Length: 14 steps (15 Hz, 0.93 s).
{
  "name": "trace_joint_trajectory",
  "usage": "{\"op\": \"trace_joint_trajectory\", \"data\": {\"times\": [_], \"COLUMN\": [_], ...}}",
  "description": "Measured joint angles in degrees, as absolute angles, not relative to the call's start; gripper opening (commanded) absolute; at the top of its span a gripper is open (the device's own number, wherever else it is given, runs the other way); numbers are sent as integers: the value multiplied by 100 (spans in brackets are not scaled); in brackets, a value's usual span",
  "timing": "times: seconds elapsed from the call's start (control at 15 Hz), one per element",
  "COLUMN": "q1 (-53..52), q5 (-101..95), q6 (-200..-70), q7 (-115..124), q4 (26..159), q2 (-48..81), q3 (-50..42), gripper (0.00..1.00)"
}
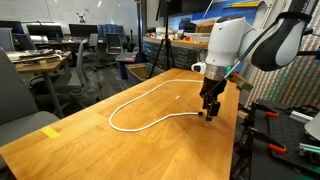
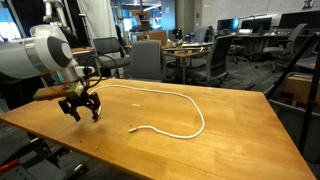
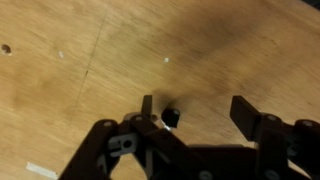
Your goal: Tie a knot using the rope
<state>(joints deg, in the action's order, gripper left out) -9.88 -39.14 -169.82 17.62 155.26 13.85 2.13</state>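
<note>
Your end effector [image 3: 194, 108] is low over the counter [image 1: 70, 145] with its jaws apart and nothing clamped. In the wrist view a small dark tip [image 3: 170, 117] lies on the wood in the gap between the fingers [image 3: 148, 104]. It is probably one end of the rope, though that view is too dim and blurred to be sure.

Both exterior views put you at the counter's edge, just beside one end of the rope [image 2: 202, 120]. From there the cord runs out flat in one wide, open curve. It swings across the middle of the counter and bends back, and its other end [image 2: 135, 128] lies well apart from you.

No part of the rope crosses over another, so no loop is closed and no knot is started. You are at the first grasp at most, and that is not yet made.

Nearly everything is left:
- Close on this end.
- Carry it across the cord to form a loop.
- Pass the end through the loop.
- Pull the knot snug.
</note>
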Motion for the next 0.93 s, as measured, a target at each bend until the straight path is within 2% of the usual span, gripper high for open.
{"op": "trace_joint_trajectory", "data": {"times": [0.07,0.13,0.2,0.4,0.53,0.6,0.73,0.87,0.93], "q1": [-1072,-1145,-1214,-1344,-1358,-1356,-1353,-1339,-1325], "q5": [-4063,-4168,-4232,-4274,-4272,-4270,-4261,-4245,-4226], "q6": [-17017,-17036,-17039,-17035,-17012,-17010,-17013,-17025,-17030], "q7": [1910,2036,2136,2258,2283,2290,2319,2382,2432], "q4": [15413,15289,15157,14844,14737,14709,14664,14631,14627], "q2": [1468,1561,1663,2003,2145,2191,2277,2333,2348], "q3": [105,20,-47,-134,-151,-171,-222,-282,-314], "gripper": [77,60,57,31,19,10,2,0,4]}}
